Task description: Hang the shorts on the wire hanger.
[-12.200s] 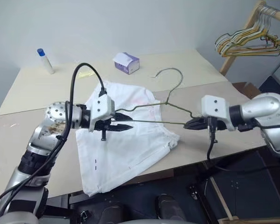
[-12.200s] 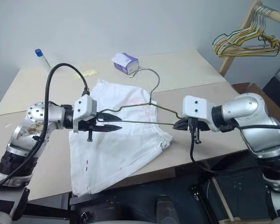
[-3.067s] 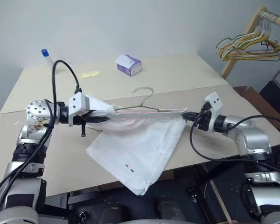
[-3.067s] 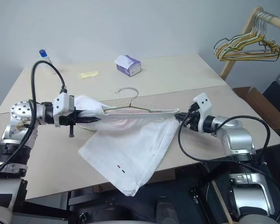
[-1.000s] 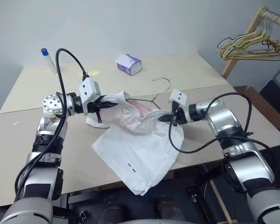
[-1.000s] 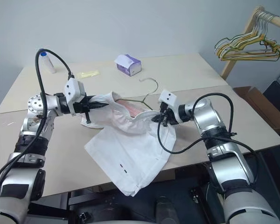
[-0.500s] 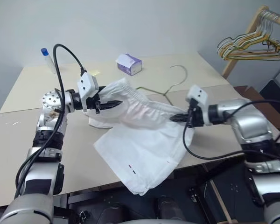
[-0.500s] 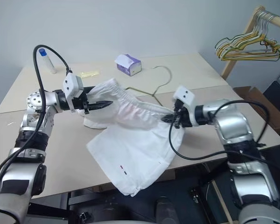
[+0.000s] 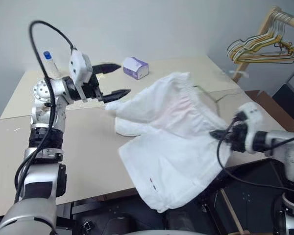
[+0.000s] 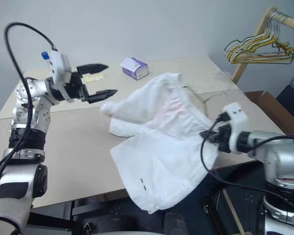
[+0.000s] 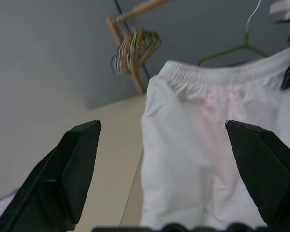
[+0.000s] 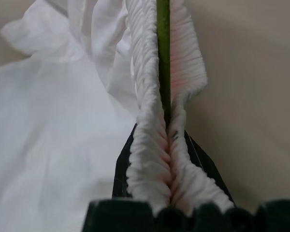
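Over the bench, the right pincer is pinching shorts and hanger together for carrying; the left pincer is hanging spread, empty.

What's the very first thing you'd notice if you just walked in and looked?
The big white shorts, bunched in the air over the front of the table, with the green wire hanger running through their waistband. The right claw is pinching the waistband and the wire together at the right end, while the left claw hangs wide open just to the left of the cloth, holding nothing. Off at the far right, a bunch of coloured hangers dangles from a wooden rail.
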Robot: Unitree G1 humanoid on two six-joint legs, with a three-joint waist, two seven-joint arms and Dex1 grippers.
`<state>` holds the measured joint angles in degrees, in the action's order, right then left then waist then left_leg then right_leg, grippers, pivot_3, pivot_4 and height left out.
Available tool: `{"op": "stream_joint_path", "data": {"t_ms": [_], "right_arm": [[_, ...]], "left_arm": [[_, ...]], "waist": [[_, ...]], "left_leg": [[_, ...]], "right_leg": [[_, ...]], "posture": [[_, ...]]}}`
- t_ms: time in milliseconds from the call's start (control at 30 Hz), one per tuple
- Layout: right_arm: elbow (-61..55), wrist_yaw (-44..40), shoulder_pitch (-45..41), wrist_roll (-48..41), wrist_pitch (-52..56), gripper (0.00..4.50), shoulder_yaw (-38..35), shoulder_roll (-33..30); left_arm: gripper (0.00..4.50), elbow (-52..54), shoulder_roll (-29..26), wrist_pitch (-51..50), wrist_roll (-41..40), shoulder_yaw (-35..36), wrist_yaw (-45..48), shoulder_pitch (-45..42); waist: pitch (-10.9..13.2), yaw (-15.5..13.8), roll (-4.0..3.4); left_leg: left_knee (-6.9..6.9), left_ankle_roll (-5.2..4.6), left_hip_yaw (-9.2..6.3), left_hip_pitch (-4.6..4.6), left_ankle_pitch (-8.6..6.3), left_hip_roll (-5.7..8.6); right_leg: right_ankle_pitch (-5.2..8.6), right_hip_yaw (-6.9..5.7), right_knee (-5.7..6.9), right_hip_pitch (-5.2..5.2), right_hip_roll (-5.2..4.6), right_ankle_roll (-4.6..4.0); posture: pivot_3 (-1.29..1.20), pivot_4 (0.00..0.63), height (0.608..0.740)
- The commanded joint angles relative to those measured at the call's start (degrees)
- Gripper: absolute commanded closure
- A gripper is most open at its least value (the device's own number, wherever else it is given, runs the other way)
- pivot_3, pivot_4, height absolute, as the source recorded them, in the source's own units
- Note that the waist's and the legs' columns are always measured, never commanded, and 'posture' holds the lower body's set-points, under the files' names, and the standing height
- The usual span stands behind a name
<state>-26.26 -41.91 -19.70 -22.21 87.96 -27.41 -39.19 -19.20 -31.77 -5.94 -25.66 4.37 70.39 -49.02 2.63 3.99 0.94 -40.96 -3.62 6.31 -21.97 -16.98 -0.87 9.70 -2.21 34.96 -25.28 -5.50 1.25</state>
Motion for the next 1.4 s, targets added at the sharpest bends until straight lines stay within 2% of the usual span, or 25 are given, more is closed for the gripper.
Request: {"op": "stream_joint_path", "data": {"t_ms": [33, 200, 333, 500, 667, 867, 1133, 1400], "right_arm": [[-4.3, 5.4, 1.5, -0.3, 4.5, 4.47, -9.4, 0.8], [-1.8, 16.9, 0.1, 0.5, 4.5, 4.47, -17.4, 2.6], [2.0, 25.9, -3.4, 2.1, 4.5, 4.47, -20.4, 1.9], [7.8, 35.1, -10.1, 4.3, 4.5, 4.47, -22.6, -1.1], [20.0, 41.1, -19.1, 8.0, 4.5, 4.47, -24.1, -6.3], [39.8, 43.0, -27.4, 13.0, 1.1, 4.47, -24.0, -14.3], [65.7, 43.5, -32.1, 14.2, -16.5, 4.47, -21.9, -22.8], [78.0, 42.4, -36.2, 13.0, -26.8, 4.47, -16.1, -28.4]], "left_arm": [[0.05, 8.0, 2.1, -6.5, -5.5, 1.4, -3.1, 0.0], [0.05, 12.8, 4.8, -10.9, -9.1, 1.7, -5.9, -1.3], [0.05, 14.2, 6.6, -12.8, -11.0, 2.1, -7.4, -2.5], [0.05, 14.6, 7.9, -14.3, -12.3, 2.2, -8.9, -3.5], [0.05, 15.1, 8.3, -15.6, -13.2, 2.5, -9.9, -3.8], [0.05, 15.4, 8.2, -15.6, -13.4, 2.6, -10.1, -3.5], [0.05, 16.5, 7.3, -15.8, -13.2, 2.8, -10.4, -2.6], [0.05, 17.0, 6.7, -15.7, -13.2, 2.6, -10.4, -2.1]], "waist": [[0.0, 0.1, -0.02], [-0.2, 1.4, -0.33], [-0.4, 2.9, -0.59], [-0.6, 4.8, -0.88], [-0.6, 6.3, -0.98], [-0.6, 7.2, -0.99], [-0.6, 8.2, -0.97], [-0.6, 8.3, -0.95]], "left_leg": [[0.0, -0.2, 0.0, 0.03, -0.12, 0.0], [0.02, -0.21, 0.04, 0.19, -0.12, 0.04], [0.04, -0.22, 0.1, 0.32, -0.13, 0.08], [0.1, -0.3, 0.23, 0.52, -0.17, 0.13], [0.13, -0.41, 0.33, 0.65, -0.24, 0.13], [0.2, -0.5, 0.53, 0.8, -0.28, 0.15], [0.24, -0.57, 0.66, 0.84, -0.32, 0.17], [0.28, -0.59, 0.66, 0.89, -0.34, 0.18]], "right_leg": [[0.0, 0.0, 0.01, 0.03, 0.01, 0.01], [0.02, 0.16, 0.01, 0.09, 0.06, 0.03], [0.04, 0.32, 0.01, 0.17, 0.08, 0.06], [0.09, 0.67, 0.04, 0.21, 0.12, 0.13], [0.24, 0.9, 0.01, 0.27, 0.13, 0.39], [0.31, 1.25, -0.01, 0.29, 0.15, 0.58], [0.36, 1.52, -0.11, 0.32, 0.19, 0.78], [0.45, 1.61, -0.21, 0.54, 0.2, 0.86]], "posture": [[-0.18, 0.0, 0.74], [-0.21, 0.0, 0.74], [-0.23, 0.0, 0.74], [-0.24, 0.0, 0.74], [-0.24, 0.0, 0.74], [-0.24, 0.0, 0.74], [-0.21, 0.0, 0.74], [-0.2, 0.0, 0.74]]}}
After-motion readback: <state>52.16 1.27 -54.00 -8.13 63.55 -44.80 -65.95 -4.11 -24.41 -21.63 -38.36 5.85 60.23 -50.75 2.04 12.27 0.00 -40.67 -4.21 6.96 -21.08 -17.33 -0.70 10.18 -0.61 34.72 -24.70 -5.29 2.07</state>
